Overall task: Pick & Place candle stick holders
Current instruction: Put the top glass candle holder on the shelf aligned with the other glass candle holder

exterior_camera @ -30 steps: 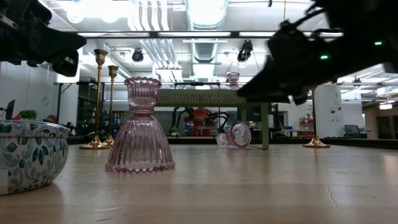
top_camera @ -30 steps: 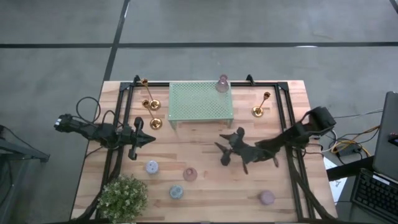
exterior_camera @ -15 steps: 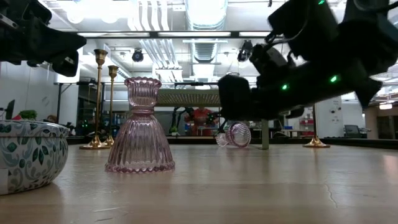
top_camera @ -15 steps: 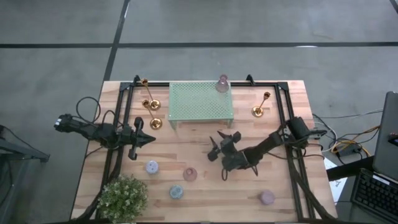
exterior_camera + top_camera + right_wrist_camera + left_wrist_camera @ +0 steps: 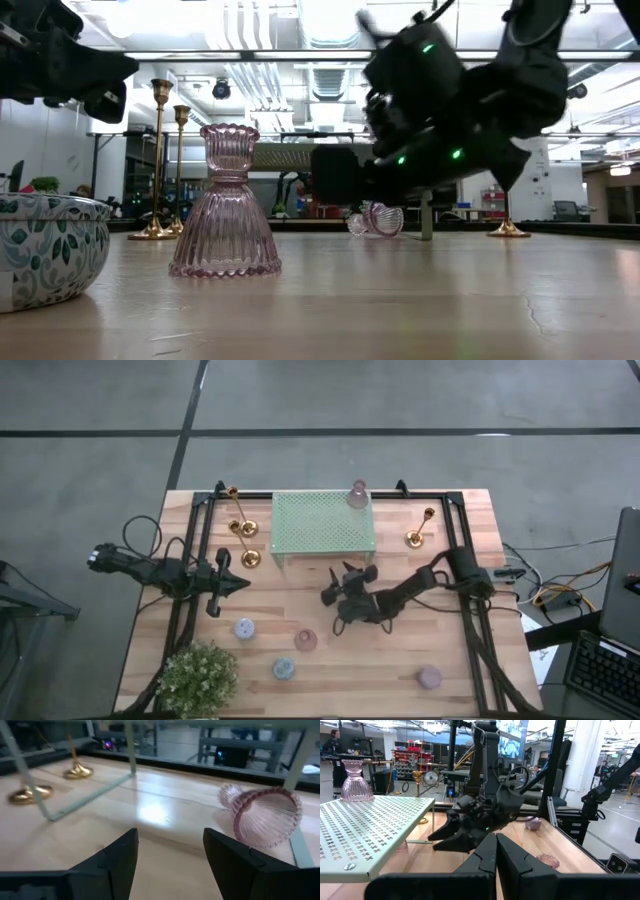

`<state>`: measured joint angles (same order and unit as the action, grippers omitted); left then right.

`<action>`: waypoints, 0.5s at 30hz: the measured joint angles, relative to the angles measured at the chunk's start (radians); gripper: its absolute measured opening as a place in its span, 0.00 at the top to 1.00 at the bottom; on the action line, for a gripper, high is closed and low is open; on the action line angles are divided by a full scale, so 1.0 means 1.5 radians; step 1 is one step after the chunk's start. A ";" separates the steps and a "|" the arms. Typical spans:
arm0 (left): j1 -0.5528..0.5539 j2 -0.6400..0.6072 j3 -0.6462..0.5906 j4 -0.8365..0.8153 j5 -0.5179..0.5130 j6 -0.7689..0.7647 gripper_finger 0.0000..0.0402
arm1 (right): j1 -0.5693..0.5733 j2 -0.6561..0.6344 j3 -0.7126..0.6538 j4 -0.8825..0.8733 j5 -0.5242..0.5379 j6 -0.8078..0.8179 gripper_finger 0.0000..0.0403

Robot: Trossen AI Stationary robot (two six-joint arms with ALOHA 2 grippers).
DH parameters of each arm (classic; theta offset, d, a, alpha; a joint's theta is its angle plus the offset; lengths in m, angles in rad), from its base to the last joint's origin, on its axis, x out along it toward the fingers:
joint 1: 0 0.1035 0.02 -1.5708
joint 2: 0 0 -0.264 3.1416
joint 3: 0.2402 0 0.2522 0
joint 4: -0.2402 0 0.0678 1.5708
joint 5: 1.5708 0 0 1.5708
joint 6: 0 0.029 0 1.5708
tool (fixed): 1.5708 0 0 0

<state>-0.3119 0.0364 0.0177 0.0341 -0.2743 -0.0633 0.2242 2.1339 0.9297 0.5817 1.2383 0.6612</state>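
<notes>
The right tool [image 5: 333,597], half open and empty, neared the toppled pink holder [image 5: 262,815]; next, straddle it.

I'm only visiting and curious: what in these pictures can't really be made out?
- Tipped pink ribbed glass holder: absent from the high view, under the mint-green perforated rack.
- Same holder, low view: partly behind the right gripper.
- White leaf-patterned bowl: cut by the low view's edge.
</notes>
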 joint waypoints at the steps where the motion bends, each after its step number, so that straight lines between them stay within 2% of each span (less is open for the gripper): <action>1: 0.000 0.000 0.000 0.000 0.000 0.000 0.98 | -0.004 0.003 0.006 -0.025 0.001 0.024 0.46; 8: 0.000 0.000 0.000 0.000 -0.001 0.000 0.98 | -0.027 0.017 0.062 -0.157 0.019 0.095 0.46; 15: 0.000 0.000 0.000 0.001 0.000 0.000 0.98 | -0.052 0.019 0.078 -0.162 0.020 0.102 0.46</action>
<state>-0.3122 0.0368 0.0177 0.0352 -0.2749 -0.0632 0.1465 2.1620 1.0465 0.3382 1.2677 0.8144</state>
